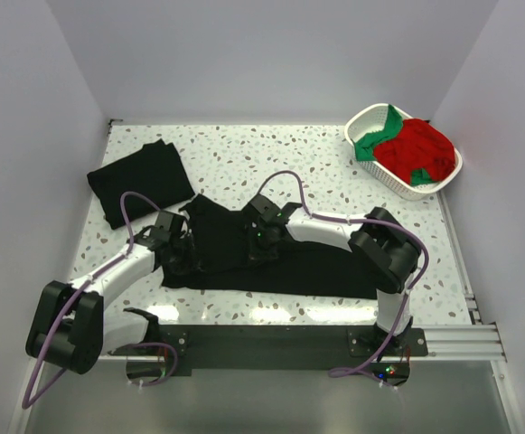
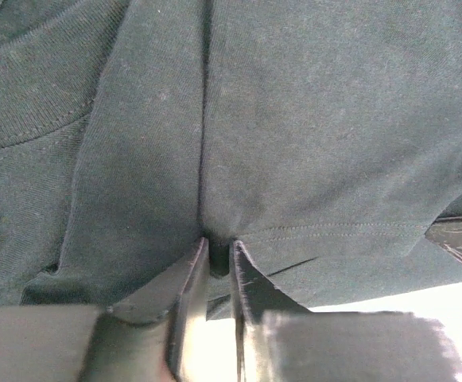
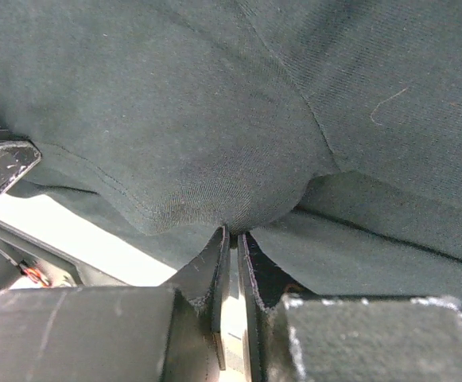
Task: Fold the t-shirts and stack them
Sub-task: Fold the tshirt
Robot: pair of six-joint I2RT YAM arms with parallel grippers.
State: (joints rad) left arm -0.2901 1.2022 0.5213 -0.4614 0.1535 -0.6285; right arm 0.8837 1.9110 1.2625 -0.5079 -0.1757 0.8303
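In the top view the black t-shirt (image 1: pixel 321 269) is black cloth under black arms. Its outline is lost where the wrists cross it, and the fingertips of both grippers cannot be made out there. No sleeve stands out clearly. The wrist views are mostly filled with dark cloth, so they show little of how the garment lies as a whole.

The shirt lies on the speckled table (image 1: pixel 334 172) in the lower middle of the top view. Its long axis runs left to right across the frame, roughly along the near table edge. The upper left part rises higher in the frame than the rest. A ribbed neckline (image 2: pixel 24 103) curves through the upper left of the left wrist view, so the neck lies close to the left gripper (image 2: pixel 219 248). That gripper's jaws are drawn almost together, with a ridge of the black cloth nipped at their tips just above a stitched hem. The right gripper (image 3: pixel 233 235) is likewise nearly closed, pinching a bulge of the same shirt.

A folded black t-shirt (image 1: pixel 140 181) sits in the upper left. A white basket (image 1: pixel 407 188) in the upper right holds a red t-shirt (image 1: pixel 416 149) and a green t-shirt (image 1: pixel 375 143), both partly buried.
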